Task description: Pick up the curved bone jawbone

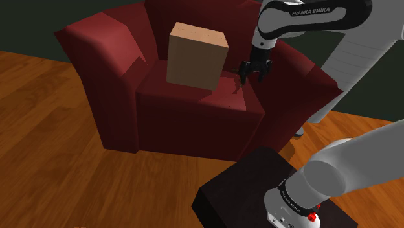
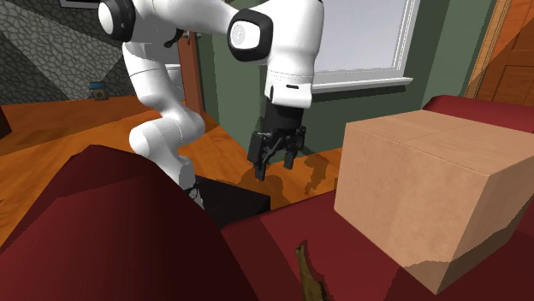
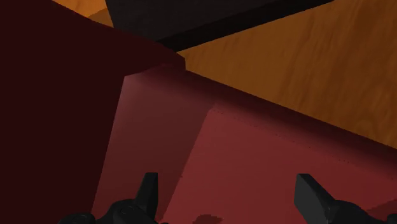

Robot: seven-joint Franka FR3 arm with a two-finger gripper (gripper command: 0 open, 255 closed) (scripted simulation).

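a: shoulder view first. where's the hand?
b: the black gripper [image 1: 254, 72] hangs above the seat of a dark red armchair [image 1: 103, 78], toward the shoulder view's right and close to that side's armrest. a tan cardboard box [image 1: 196, 55] stands on the seat just to the gripper's left. the black stand [image 1: 239, 191] sits on the wooden floor [image 1: 52, 162] in front of the chair.
a: and the jaws there?
b: hard to read from that angle.
a: second exterior view, then.
b: the gripper [image 2: 275, 164] points down, raised clear of the chair, with the white arm [image 2: 291, 51] above it.
a: the jawbone?
b: the curved jawbone [image 2: 309, 274], a thin dark brown sliver, lies on the red seat cushion [image 2: 282, 231] near the picture's bottom edge, beside the lower left corner of the cardboard box [image 2: 428, 197]. it's well apart from the gripper, lower in the picture and nearer the camera. it is neither between the fingers nor touching them.
a: wrist view?
b: the two fingers [image 3: 147, 191] stand wide apart, so the jaws are open, with bare seat cushion [image 3: 267, 153] between them. the gripper [image 3: 228, 181] looks down on the seat and the armrest [image 3: 57, 95]. beyond those lie the wooden floor [image 3: 305, 57] and the dark stand [image 3: 191, 16].
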